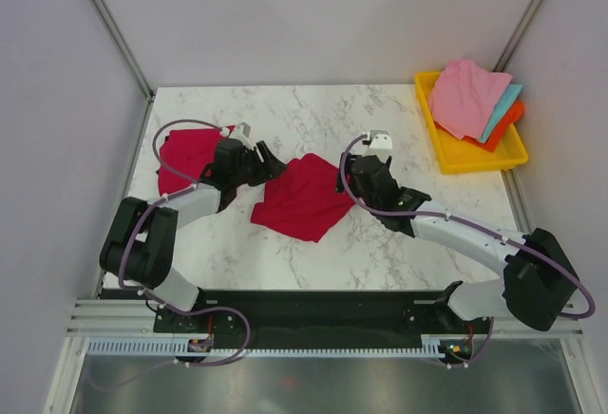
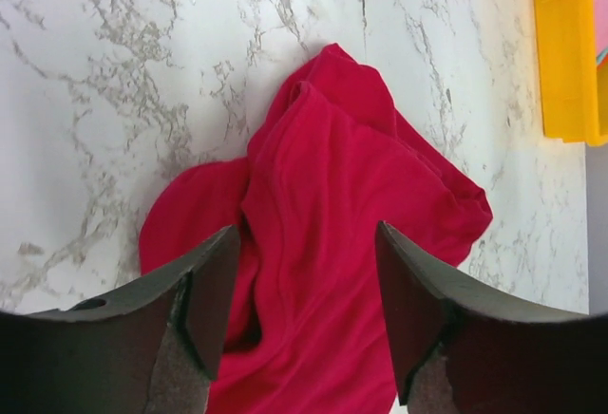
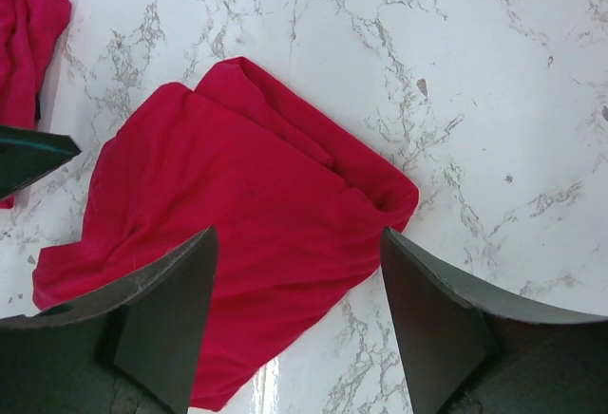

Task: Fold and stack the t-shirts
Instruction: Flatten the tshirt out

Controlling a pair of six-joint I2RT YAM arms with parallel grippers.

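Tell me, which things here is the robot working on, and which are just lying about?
Job: red t-shirt in the middle; second red t-shirt at left.
Lying about: yellow tray; in it a pink cloth, teal cloth, orange cloth.

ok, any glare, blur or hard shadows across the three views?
Top external: even diffuse light, sharp, only soft shadows on the marble table. Left wrist: crimson t-shirt crisp, the left hand reads dark with little detail, deep shadow beside one finger. Right wrist: same t-shirt sharp, marble bright but veins legible, no glare.
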